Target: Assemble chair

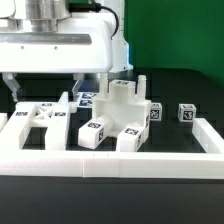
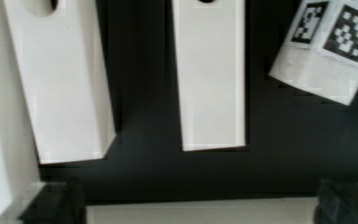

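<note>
Nearest lay a low white border wall [image 1: 110, 160]. Beyond, at ten o'clock, the hand [image 1: 42, 88] hung spread, empty, over long white chair pieces [image 2: 211, 80]; centring on one first looked wise.

A matte black table [image 1: 172, 136] carries a long low white border wall [image 1: 110, 161], a glossy white X-braced chair back with two long legs, a chunky white slotted block assembly [image 1: 120, 110] and two small tagged white cubes [image 1: 186, 113].
</note>
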`<state>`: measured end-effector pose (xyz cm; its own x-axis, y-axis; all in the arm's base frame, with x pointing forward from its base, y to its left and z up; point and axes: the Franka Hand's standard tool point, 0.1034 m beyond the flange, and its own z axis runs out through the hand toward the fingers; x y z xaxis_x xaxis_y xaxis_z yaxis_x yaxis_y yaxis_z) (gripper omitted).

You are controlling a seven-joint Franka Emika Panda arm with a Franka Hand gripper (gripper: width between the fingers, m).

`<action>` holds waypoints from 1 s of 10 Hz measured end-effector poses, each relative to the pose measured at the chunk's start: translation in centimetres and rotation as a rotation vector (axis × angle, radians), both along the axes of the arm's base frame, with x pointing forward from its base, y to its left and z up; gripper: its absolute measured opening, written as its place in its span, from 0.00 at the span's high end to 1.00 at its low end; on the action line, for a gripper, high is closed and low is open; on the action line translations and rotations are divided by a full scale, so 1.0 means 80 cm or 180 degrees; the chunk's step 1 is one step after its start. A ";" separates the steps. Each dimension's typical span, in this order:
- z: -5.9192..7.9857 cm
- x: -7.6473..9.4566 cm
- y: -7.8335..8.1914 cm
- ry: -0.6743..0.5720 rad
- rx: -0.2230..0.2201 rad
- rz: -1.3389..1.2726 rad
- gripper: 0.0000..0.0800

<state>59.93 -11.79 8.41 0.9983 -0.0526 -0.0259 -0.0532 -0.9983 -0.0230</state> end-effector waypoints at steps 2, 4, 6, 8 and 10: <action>-0.006 -0.002 0.003 -0.0035 -0.0004 0.0319 0.19; -0.016 -0.009 0.000 -0.0032 0.0029 0.0433 0.19; -0.015 -0.008 0.001 -0.0036 0.0027 0.0427 0.19; -0.016 -0.008 0.001 -0.0031 0.0027 0.0426 0.19; -0.037 -0.018 0.004 0.0025 0.0018 0.0439 0.19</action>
